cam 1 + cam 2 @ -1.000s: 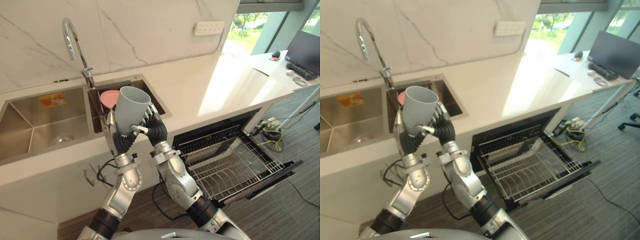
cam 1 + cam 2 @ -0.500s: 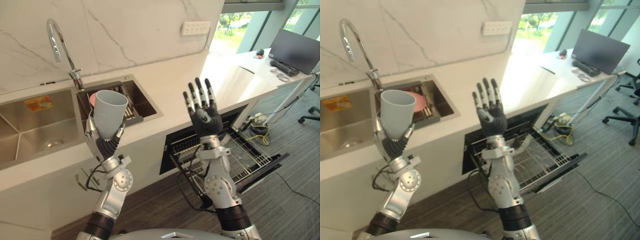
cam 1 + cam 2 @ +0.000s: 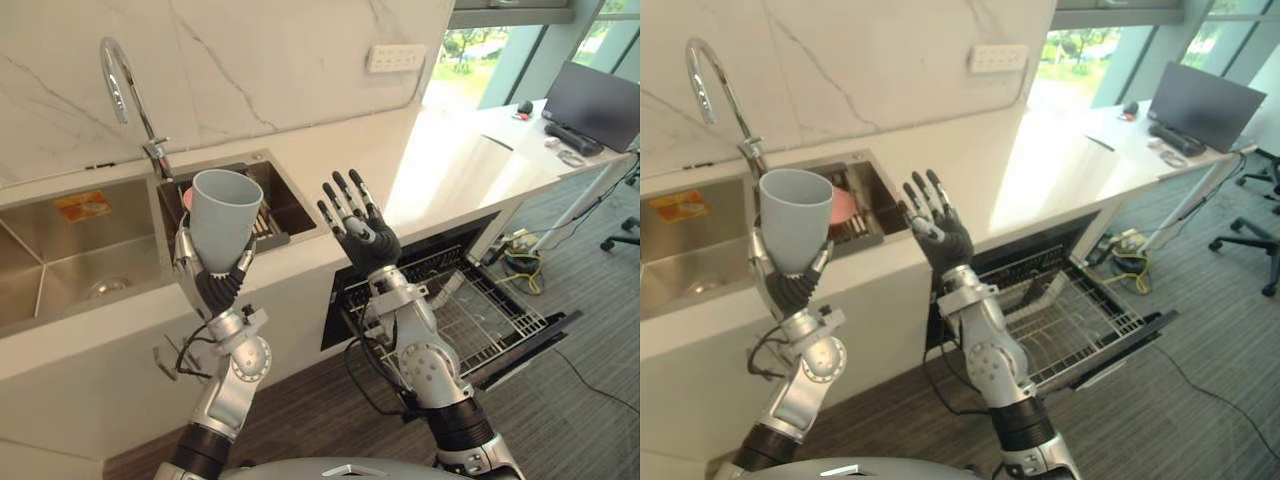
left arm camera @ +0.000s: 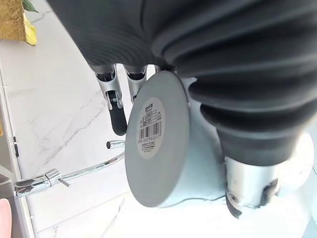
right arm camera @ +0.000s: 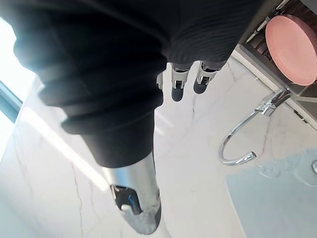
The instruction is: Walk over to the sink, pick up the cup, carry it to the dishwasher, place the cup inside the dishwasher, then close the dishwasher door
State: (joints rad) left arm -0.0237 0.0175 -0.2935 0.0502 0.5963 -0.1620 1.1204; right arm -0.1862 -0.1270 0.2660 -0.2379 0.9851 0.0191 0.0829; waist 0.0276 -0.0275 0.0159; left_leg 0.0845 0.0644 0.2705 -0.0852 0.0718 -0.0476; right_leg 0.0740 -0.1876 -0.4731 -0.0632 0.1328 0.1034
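Observation:
My left hand (image 3: 212, 285) is shut on a pale blue-grey cup (image 3: 221, 222), held upright in front of the sink (image 3: 285, 210) with its mouth up. The cup's flat base with a barcode label (image 4: 154, 134) faces the left wrist camera, fingers (image 4: 115, 101) curled along its side. To the right of the cup my right hand (image 3: 362, 235) is raised with its fingers spread and holds nothing. The dishwasher (image 3: 470, 315) stands open at the lower right, its wire rack (image 3: 1065, 320) pulled out over the lowered door.
A curved chrome tap (image 3: 125, 90) rises behind the sink, where a pink dish (image 5: 293, 48) lies on a dark rack. A wide steel basin (image 3: 70, 250) lies to the left. The white counter (image 3: 450, 160) runs right towards a monitor (image 3: 595, 95). Cables lie on the grey floor (image 3: 590, 400).
One second ago both hands held the cup; the right hand let go and opened. In the last half second it moved left towards the cup. The camera shifted slightly.

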